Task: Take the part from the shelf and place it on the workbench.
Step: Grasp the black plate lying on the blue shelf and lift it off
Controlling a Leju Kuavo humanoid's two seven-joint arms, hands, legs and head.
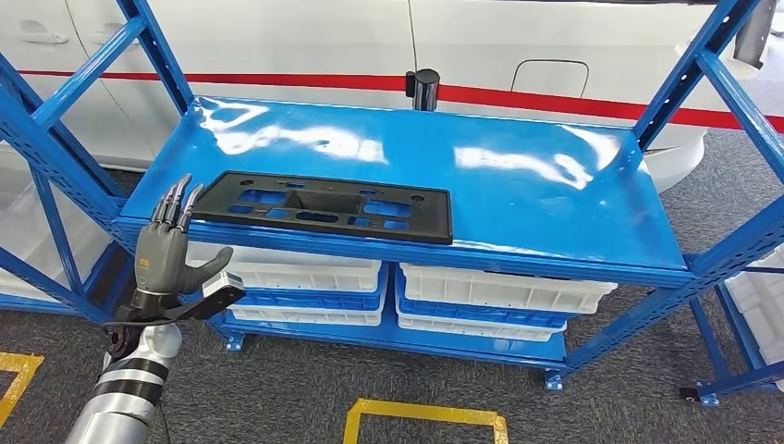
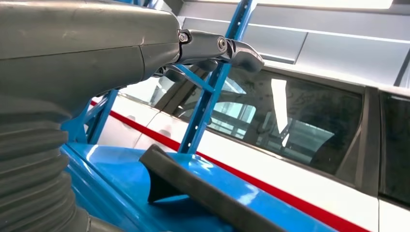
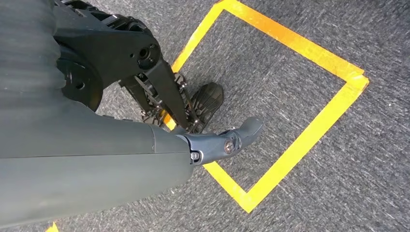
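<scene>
A flat black plastic part (image 1: 325, 205) with several cut-outs lies near the front edge of the blue shelf top (image 1: 518, 190). My left hand (image 1: 171, 248) is raised in front of the shelf, just left of the part's left end, with its fingers apart and nothing in them. In the left wrist view the part's dark edge (image 2: 203, 191) lies on the blue surface beyond my left hand (image 2: 212, 48). My right hand (image 3: 217, 142) hangs down over the grey floor, holding nothing.
White bins (image 1: 499, 291) fill the lower shelf level. Blue uprights (image 1: 693, 69) frame the rack on both sides. A white car stands behind it, with a red barrier belt in front of the car. Yellow tape squares (image 1: 425, 416) mark the grey carpet.
</scene>
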